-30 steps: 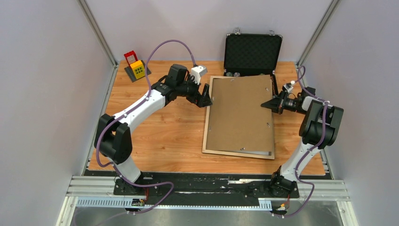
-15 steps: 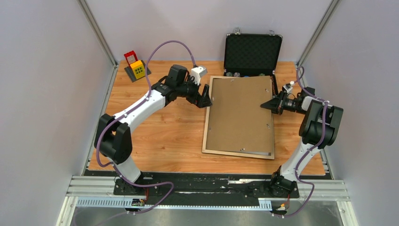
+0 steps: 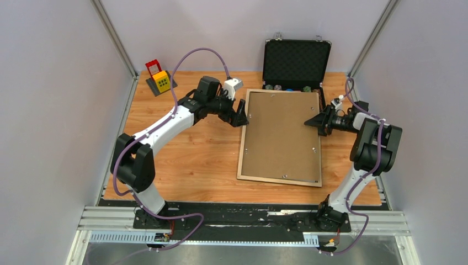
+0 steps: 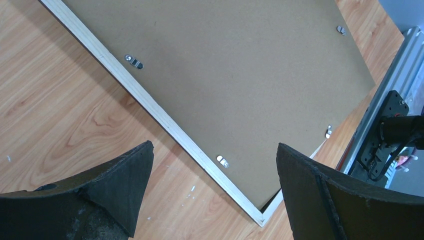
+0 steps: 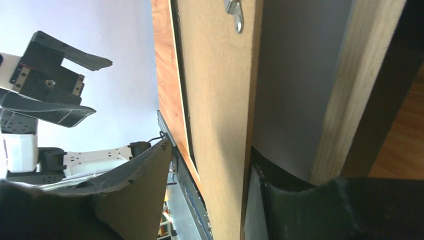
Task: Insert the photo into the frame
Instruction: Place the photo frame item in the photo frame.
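Wooden table [image 3: 187, 154], plain pale walls around it, nothing fancy. Right gripper [image 3: 309, 122] sits at the middle right of the overhead view. Its jaws are roughly halfway apart and straddle the right edge of the brown backing board [image 3: 282, 132]. In its wrist view one finger looks clear of the board. The other seems tucked under it, next to a grey sheet [image 5: 285, 90] I can't identify.

Left gripper [image 3: 242, 114] hangs wide open, holding nothing, just off the upper left rail of the frame [image 3: 278, 180]. That frame lies back-side up, centre right of the table, with the board sitting in it. The photo doesn't show anywhere; if it's in there, it's hidden under the board.

My guess is this is the closing-up stage. I'd slide the tucked finger straight out sideways so the board doesn't get dragged along. Then let it drop square inside the rails, press it flat and swing the little metal tabs [image 4: 134, 61] out over the rails. Main risk is the board riding up on a rail.
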You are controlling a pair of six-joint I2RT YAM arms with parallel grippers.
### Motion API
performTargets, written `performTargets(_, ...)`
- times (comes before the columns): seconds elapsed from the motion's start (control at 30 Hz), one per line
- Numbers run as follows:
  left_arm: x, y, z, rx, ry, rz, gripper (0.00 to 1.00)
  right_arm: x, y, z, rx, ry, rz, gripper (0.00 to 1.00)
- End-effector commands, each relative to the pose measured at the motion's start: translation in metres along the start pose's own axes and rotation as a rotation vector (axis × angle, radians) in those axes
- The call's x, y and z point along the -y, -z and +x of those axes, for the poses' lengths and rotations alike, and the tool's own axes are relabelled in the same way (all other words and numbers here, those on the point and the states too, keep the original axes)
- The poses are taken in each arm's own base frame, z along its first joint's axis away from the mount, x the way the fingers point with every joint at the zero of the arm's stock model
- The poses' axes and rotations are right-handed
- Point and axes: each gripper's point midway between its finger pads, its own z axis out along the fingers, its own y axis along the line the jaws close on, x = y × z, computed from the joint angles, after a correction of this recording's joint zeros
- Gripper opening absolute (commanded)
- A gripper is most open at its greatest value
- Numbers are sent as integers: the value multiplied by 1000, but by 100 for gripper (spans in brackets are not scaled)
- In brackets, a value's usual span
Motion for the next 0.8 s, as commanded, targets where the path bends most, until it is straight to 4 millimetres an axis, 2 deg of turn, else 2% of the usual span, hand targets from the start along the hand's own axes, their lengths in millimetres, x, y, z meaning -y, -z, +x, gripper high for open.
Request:
performTargets(0.0,2,3,-12,43,-32,20,100,-20,6,-5,29,94,48,52)
performTargets(0.4,4,3,-13,43,-29,29,100,-10,-2,-1,18,161,238,66)
performTargets(0.77,4,3,-11,35,-33,27,100,-10,-7,-6,19,249,369,69)
